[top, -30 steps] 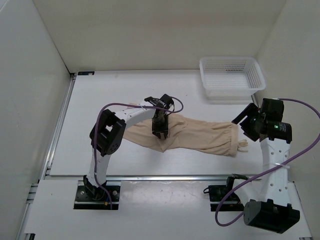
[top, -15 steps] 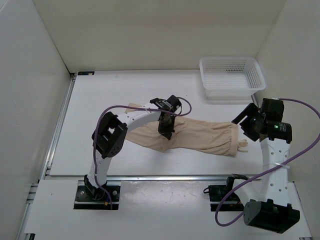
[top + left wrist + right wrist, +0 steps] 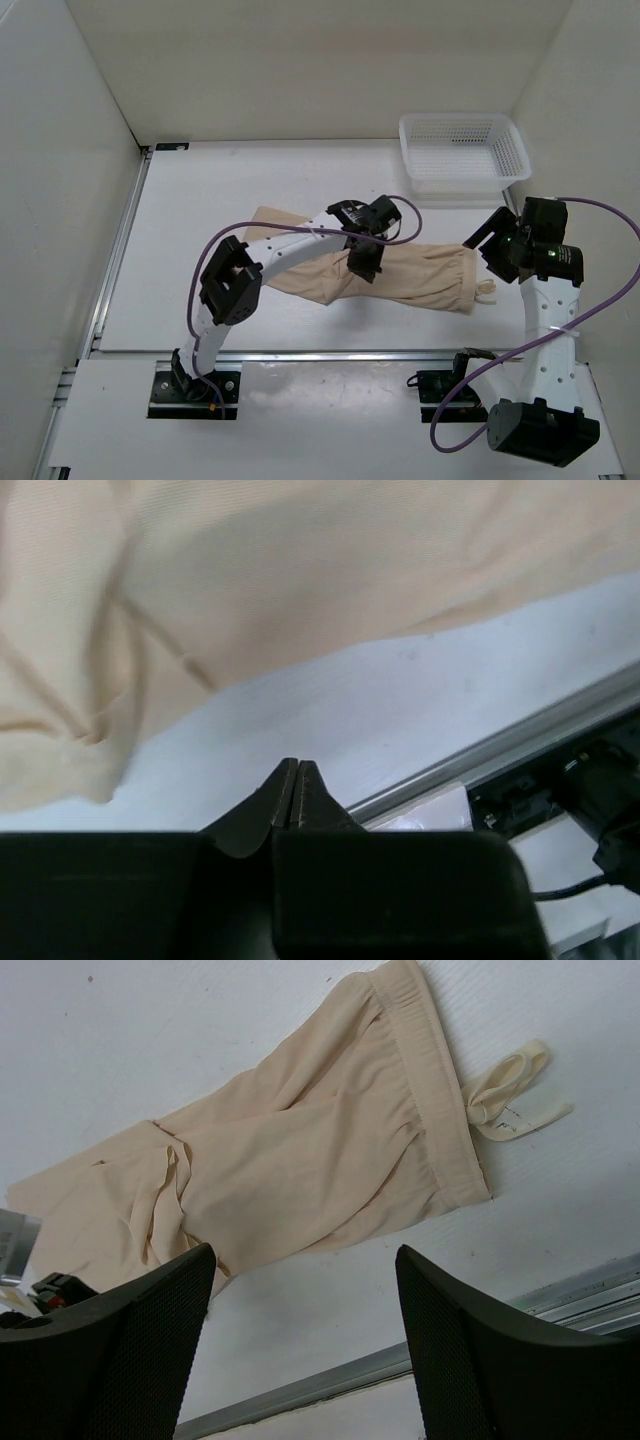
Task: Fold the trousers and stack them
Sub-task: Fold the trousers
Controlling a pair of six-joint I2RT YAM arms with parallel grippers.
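Left gripper (image 3: pixel 365 262): closed, fingertips (image 3: pixel 285 798) pressed together, no cloth between them. Right gripper (image 3: pixel 488 238): spread wide, empty.

Beige trousers (image 3: pixel 430 275): laid lengthwise across the middle of the white table (image 3: pixel 200 200), not yet folded. Waistband (image 3: pixel 432 1090) and drawstring (image 3: pixel 510 1090) at the right end, legs bunched and creased toward the left. Mid-length directly under the left gripper in the top view. In the left wrist view, near edge of the cloth just beyond the closed tips, bare table beneath them. Waistband end near the right gripper but apart from it.

Probable reasons: closed left jaws suited to pressing or smoothing rather than lifting; open right jaws readied for a pinch at the waistband.

Farther out: white mesh basket (image 3: pixel 465 150) at the far right corner, well apart from the cloth; metal rail (image 3: pixel 330 353) along the near edge.
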